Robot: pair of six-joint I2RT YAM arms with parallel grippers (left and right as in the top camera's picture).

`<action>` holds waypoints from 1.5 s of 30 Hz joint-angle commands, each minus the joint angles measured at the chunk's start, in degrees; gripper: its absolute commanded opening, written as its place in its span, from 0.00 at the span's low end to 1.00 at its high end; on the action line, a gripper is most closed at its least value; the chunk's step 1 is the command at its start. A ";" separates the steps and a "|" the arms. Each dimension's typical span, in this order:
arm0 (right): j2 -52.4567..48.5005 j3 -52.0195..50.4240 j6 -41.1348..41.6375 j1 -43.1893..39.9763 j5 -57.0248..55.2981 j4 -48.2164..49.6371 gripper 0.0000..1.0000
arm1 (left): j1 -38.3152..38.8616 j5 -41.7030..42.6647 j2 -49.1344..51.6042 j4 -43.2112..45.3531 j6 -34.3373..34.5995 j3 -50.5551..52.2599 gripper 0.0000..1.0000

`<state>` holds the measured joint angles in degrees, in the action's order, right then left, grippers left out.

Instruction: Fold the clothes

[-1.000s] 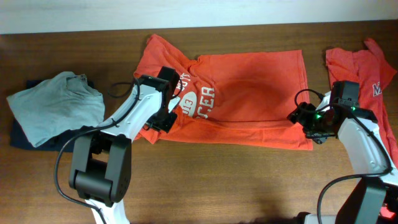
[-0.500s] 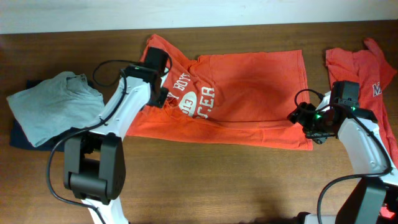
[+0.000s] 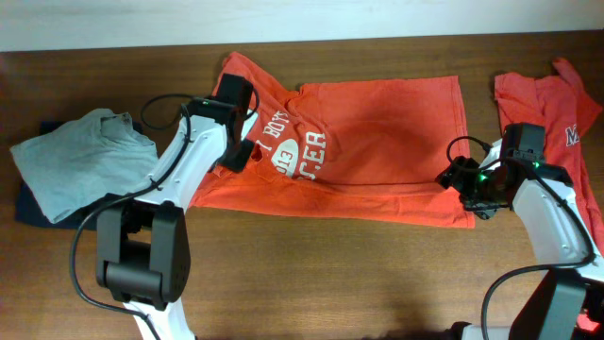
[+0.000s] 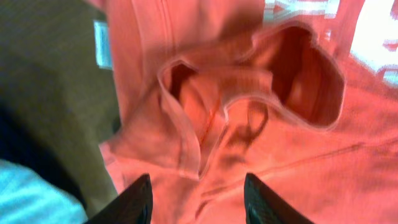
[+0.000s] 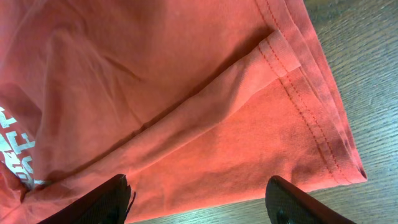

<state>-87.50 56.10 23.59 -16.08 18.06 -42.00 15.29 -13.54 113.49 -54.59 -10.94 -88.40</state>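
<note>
While both hang over the orange T-shirt point(image 3: 387, 142) | left jaws parted, empty | right jaws wide, empty

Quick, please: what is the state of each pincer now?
Left pincer: open, holding nothing, above the orange T-shirt collar.
Right pincer: open, holding nothing, above the same shirt's hem.

T-shirt point(image 3: 377, 142) at table point(image 3: 330, 274) centre, second T-shirt point(image 3: 547, 99) right, garment pile point(image 3: 80, 165) left
</note>
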 commanded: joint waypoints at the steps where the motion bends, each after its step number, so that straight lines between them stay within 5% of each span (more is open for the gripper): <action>1: -0.42 0.70 -0.87 0.35 -0.68 0.00 0.75 | -0.26 0.24 0.09 0.07 -0.74 1.57 0.47; 19: -0.42 0.70 -0.87 0.35 -0.68 -0.35 0.75 | -4.72 -0.37 0.66 12.02 -0.76 7.76 0.42; 33: -0.42 0.70 -0.90 0.35 -0.68 -0.70 0.75 | -4.44 3.26 3.80 10.86 -0.76 7.76 0.42; 38: -0.42 0.70 -0.87 0.35 -0.68 -0.68 0.75 | -4.44 3.17 4.79 10.91 -0.81 7.72 0.29; 42: -0.42 0.70 -0.90 0.35 -0.70 -0.70 0.75 | -4.42 1.84 4.74 10.45 -0.74 6.71 0.02; 45: -0.42 0.70 -0.90 0.35 -0.70 -0.68 0.75 | -4.44 1.46 4.33 8.44 -0.72 3.91 0.01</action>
<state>-87.50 56.10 23.33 -16.08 18.06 -42.65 10.85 -11.18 117.86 -45.06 -11.53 -81.28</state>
